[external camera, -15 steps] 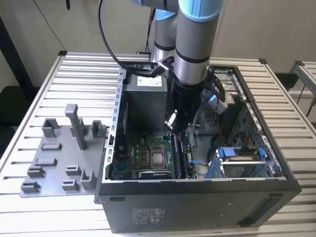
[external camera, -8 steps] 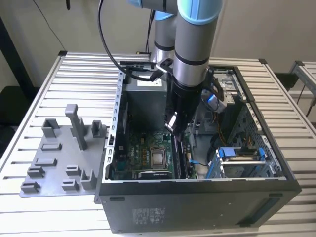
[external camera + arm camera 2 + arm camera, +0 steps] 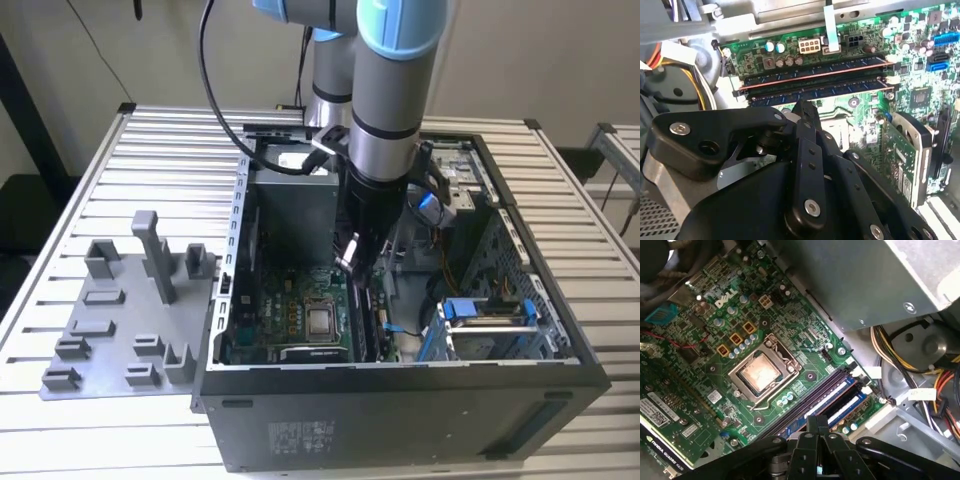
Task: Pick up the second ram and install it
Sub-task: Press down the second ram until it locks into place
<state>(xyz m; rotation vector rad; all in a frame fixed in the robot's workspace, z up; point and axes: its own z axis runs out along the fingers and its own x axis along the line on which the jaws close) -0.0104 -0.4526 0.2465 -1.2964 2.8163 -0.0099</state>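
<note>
Black linkage plates and finger arms of the gripper [image 3: 805,112] fill the lower part of both wrist views, and the fingers [image 3: 818,426] meet in a narrow tip with no gap between them and nothing held there. That tip hangs just above the memory slots at the edge of the green motherboard [image 3: 715,315]. In the second wrist view two long dark sticks stand seated side by side in those slots; the one closer to the fingertip is the second ram [image 3: 820,91], with the other stick [image 3: 812,72] just beyond it, both held between white end clips.

Around the slots lie the square silver processor socket [image 3: 762,372], a cluster of small capacitors, and a white power connector [image 3: 809,46]. A grey power supply box [image 3: 855,275] overhangs the board close to the slots, and a bundle of yellow and orange cables [image 3: 900,362] crowds the slot end near the case wall.

In the exterior view the arm reaches straight down into the open black computer case [image 3: 400,420], which sits on a slatted metal table [image 3: 100,160]. A grey holder tray [image 3: 120,320] with upright blocks lies beside the case on the exterior view's left.
</note>
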